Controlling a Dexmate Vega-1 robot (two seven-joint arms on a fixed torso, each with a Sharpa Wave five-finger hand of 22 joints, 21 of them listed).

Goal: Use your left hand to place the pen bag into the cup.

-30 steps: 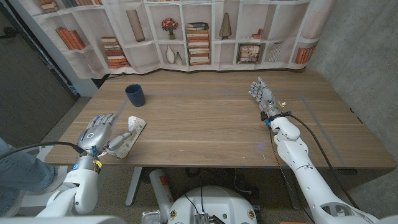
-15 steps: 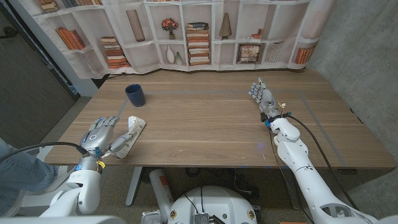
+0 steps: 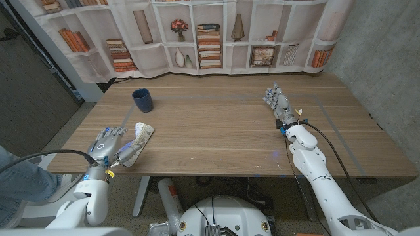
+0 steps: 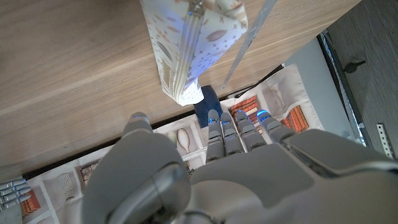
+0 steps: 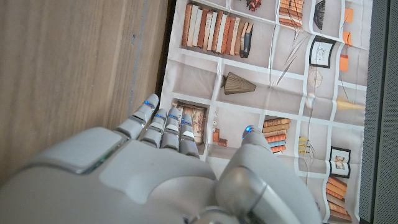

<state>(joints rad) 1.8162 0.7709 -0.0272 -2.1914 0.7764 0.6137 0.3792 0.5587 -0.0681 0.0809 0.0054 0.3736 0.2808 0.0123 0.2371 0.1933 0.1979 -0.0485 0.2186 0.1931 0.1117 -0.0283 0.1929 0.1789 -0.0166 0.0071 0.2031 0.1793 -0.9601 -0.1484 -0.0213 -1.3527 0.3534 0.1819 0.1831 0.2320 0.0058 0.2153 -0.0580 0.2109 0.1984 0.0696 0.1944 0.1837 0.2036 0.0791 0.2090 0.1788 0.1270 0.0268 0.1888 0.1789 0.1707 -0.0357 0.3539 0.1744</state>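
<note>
The pen bag (image 3: 138, 140), white with a small pattern and a zip, lies on the wooden table (image 3: 216, 128) near its front left edge. In the left wrist view the pen bag (image 4: 194, 45) stretches away just past my fingertips (image 4: 239, 127). My left hand (image 3: 107, 145) sits at the bag's near end with fingers spread, gripping nothing. The dark blue cup (image 3: 142, 99) stands upright farther back; a bit of the cup (image 4: 207, 109) peeks out beyond the bag's end. My right hand (image 3: 276, 101) stands far off on the right, fingers straight and apart, empty.
A printed bookshelf curtain (image 3: 197, 33) hangs behind the table's far edge. A person's leg in jeans (image 3: 20, 180) is at the bottom left, off the table. The table's front edge runs close under my left hand.
My left hand has lowered slightly, with its fingers bending a little. The bag, the cup and my right hand have stayed put.
</note>
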